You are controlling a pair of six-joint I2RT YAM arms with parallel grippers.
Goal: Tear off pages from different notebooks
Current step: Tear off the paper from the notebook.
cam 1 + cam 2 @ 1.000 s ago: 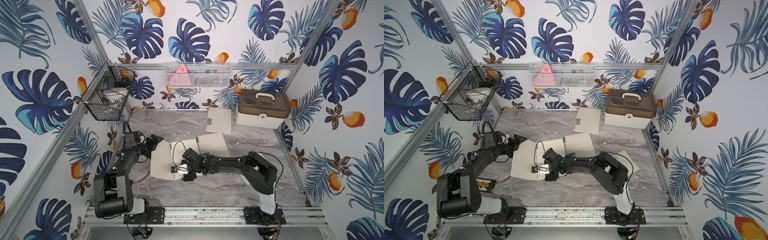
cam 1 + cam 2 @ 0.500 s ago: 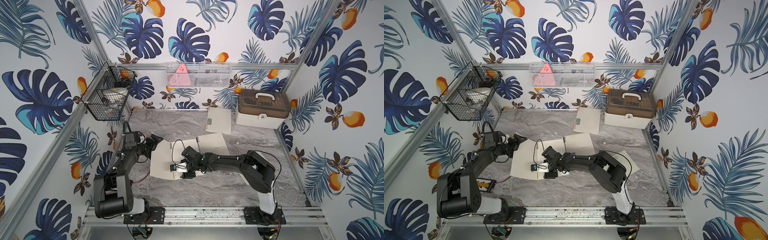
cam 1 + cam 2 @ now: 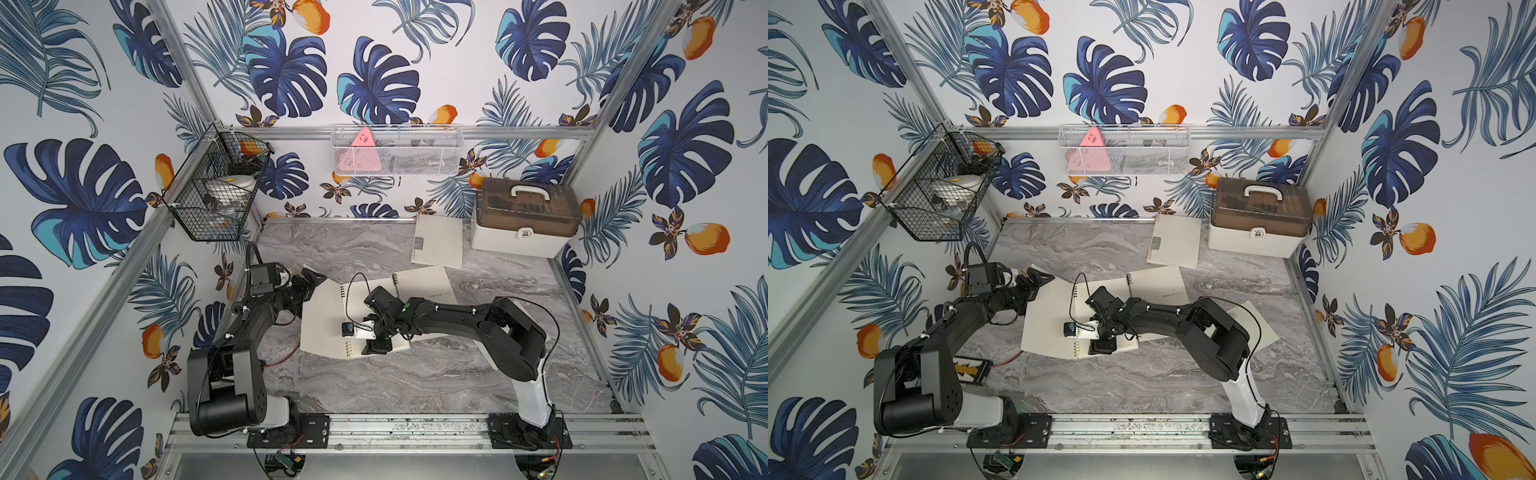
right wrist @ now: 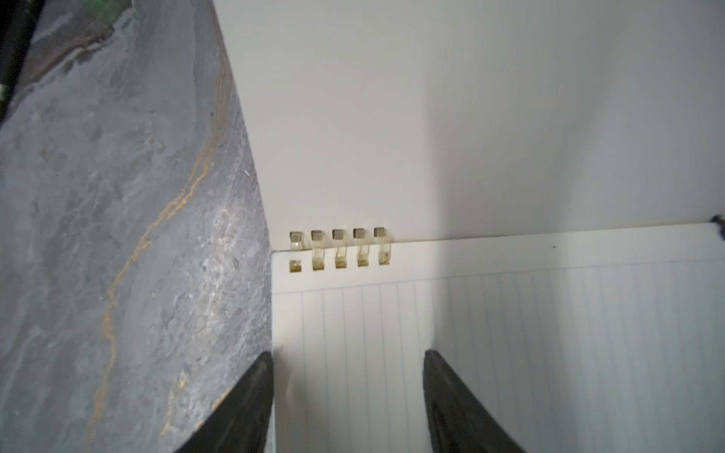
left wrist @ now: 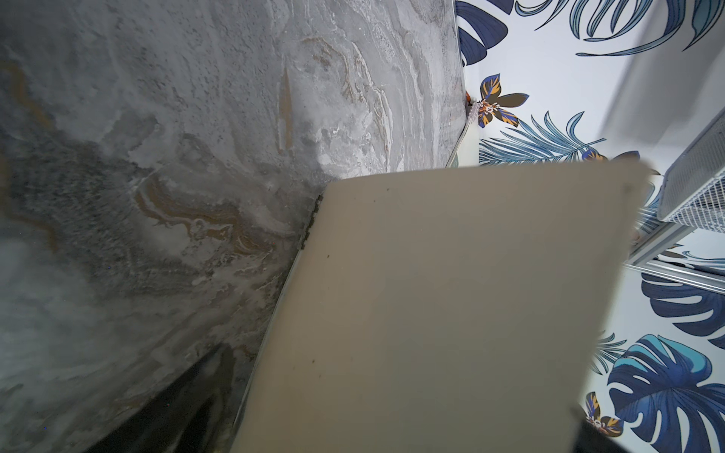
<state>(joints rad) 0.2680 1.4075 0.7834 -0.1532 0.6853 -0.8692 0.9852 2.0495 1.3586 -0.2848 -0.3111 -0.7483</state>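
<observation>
page [image 4: 549, 333]: thin, light, rips easy | grab: corner by rings [image 4: 341, 251] | right jaws: apart at that corner | left jaws: wide apart

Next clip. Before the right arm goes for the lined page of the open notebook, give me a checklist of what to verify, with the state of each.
1. Right gripper over the lined page, beside the binding rings: ok.
2. Its jaws apart, nothing pinched between them: ok.
3. Page threaded on the rings and lying flat: ok.
4. Left gripper pinning the notebook's open cover: cannot tell. It stands open at the cover's far corner, and contact is unclear.
5. Closed notebook and loose page apart from the work spot: ok.
</observation>
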